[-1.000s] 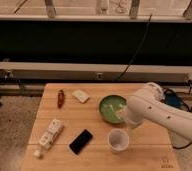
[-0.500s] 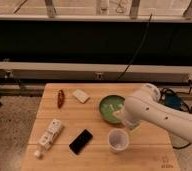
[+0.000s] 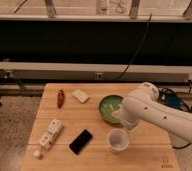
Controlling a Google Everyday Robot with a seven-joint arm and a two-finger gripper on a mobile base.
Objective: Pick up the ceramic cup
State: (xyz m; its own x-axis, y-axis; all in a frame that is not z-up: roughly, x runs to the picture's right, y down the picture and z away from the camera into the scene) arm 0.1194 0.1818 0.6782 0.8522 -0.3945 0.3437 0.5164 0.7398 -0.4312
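Note:
The ceramic cup [image 3: 118, 140] is a small whitish round cup with a pale inside. It stands upright on the wooden table [image 3: 96, 156], near the front right. The wider green bowl [image 3: 109, 107] sits just behind it. My gripper [image 3: 124, 121] is at the end of the white arm [image 3: 161, 114], which reaches in from the right. It hangs just above and behind the cup, over the bowl's front rim. The arm hides most of it.
A black phone [image 3: 81, 141] lies left of the cup. A white bottle [image 3: 48, 136] lies at the front left. A red-brown object [image 3: 60, 98] and a pale packet [image 3: 80, 96] lie at the back. A dark wall and rail run behind the table.
The arm has shifted slightly, moving the gripper a little sideways. The cup and other objects have not moved.

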